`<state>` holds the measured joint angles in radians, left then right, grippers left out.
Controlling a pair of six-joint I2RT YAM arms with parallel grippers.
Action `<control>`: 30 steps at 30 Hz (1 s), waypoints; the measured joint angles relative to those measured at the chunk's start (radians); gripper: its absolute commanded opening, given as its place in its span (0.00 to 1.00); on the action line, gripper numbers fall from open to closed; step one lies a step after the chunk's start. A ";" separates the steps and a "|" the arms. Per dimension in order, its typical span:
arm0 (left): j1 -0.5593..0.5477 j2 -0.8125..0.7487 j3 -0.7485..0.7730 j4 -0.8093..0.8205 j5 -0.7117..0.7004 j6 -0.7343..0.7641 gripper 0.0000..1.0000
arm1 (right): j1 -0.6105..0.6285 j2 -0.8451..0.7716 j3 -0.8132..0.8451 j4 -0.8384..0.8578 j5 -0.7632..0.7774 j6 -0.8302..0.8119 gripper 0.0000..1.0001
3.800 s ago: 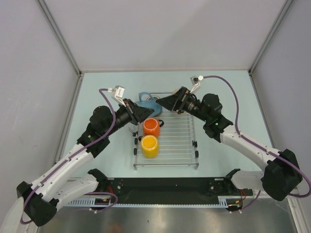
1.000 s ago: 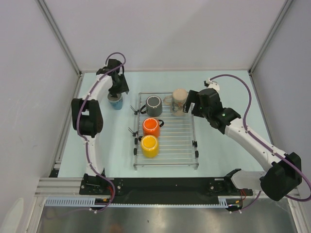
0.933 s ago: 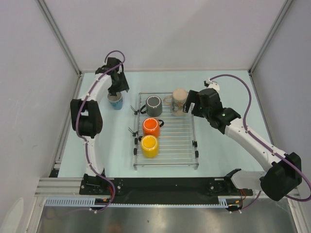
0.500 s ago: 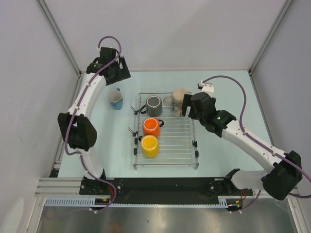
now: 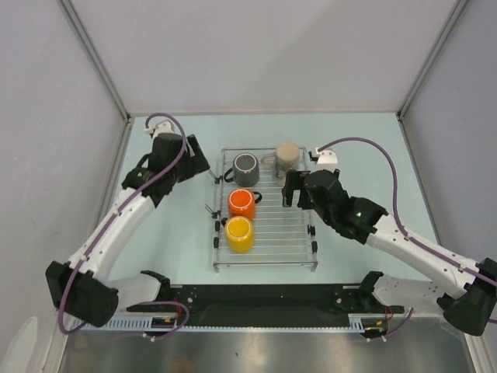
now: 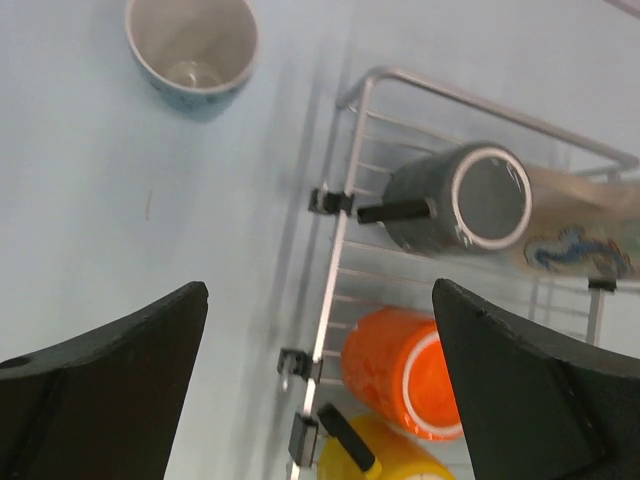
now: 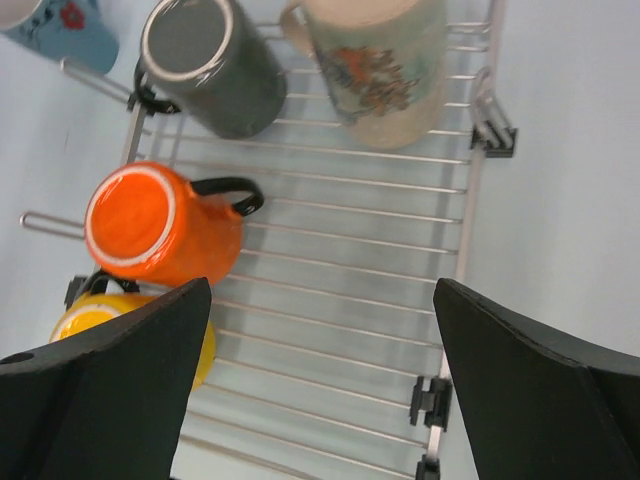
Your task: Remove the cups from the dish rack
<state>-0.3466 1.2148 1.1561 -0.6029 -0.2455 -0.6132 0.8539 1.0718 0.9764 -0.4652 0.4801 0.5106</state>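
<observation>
The left gripper (image 6: pixel 320 290) is hanging with its jaws spread wide, holding nothing and touching nothing, above the left edge of the dish rack (image 5: pixel 289 233). The right gripper (image 7: pixel 320 290) is likewise gaping wide and empty, hovering over the rack's bars without touching a mug. Four cups are sitting on the rack: the dark grey mug (image 5: pixel 246 168) and the tall beige mug (image 5: pixel 286 155) along the far end, and the orange mug (image 5: pixel 241 203) and the yellow mug (image 5: pixel 238 233) down the left side. The blue mug (image 6: pixel 192 45) is standing upright on the table (image 5: pixel 349 140), off the rack and near its far left corner. The beige mug is showing a printed picture in orange and green, with a blue figure on its other side, and the blue mug is showing a small red mark; any lettering is too small to read.
</observation>
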 measured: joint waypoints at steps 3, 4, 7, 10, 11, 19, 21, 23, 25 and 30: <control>-0.114 -0.090 -0.058 -0.001 -0.076 -0.006 1.00 | 0.065 0.014 -0.001 -0.001 -0.014 0.000 1.00; -0.164 -0.108 -0.063 -0.003 -0.108 -0.006 1.00 | 0.095 0.023 -0.003 -0.001 -0.014 0.000 1.00; -0.299 -0.156 -0.093 -0.002 -0.188 -0.010 1.00 | 0.180 0.057 -0.007 -0.001 -0.013 0.001 1.00; -0.371 -0.224 -0.183 -0.014 -0.245 -0.039 1.00 | 0.246 0.111 -0.007 0.002 -0.010 0.001 1.00; -0.379 -0.244 -0.207 -0.021 -0.256 -0.047 1.00 | 0.260 0.132 -0.004 0.002 -0.010 0.001 1.00; -0.391 -0.417 -0.297 -0.064 -0.356 -0.104 1.00 | 0.339 0.353 0.143 -0.011 -0.002 -0.002 1.00; -0.391 -0.436 -0.297 -0.069 -0.376 -0.106 1.00 | 0.349 0.393 0.188 -0.013 -0.003 -0.007 1.00; -0.391 -0.443 -0.297 -0.078 -0.388 -0.112 1.00 | 0.354 0.423 0.227 -0.015 -0.003 -0.010 1.00; -0.391 -0.443 -0.299 -0.092 -0.397 -0.117 1.00 | 0.362 0.460 0.279 -0.022 -0.002 -0.012 1.00; -0.391 -0.448 -0.326 -0.117 -0.406 -0.132 1.00 | 0.384 0.530 0.358 -0.048 0.000 -0.005 1.00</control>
<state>-0.7376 0.7666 0.8303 -0.7200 -0.6514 -0.7456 1.2377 1.6020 1.3346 -0.5133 0.4805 0.5060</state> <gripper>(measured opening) 0.996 0.995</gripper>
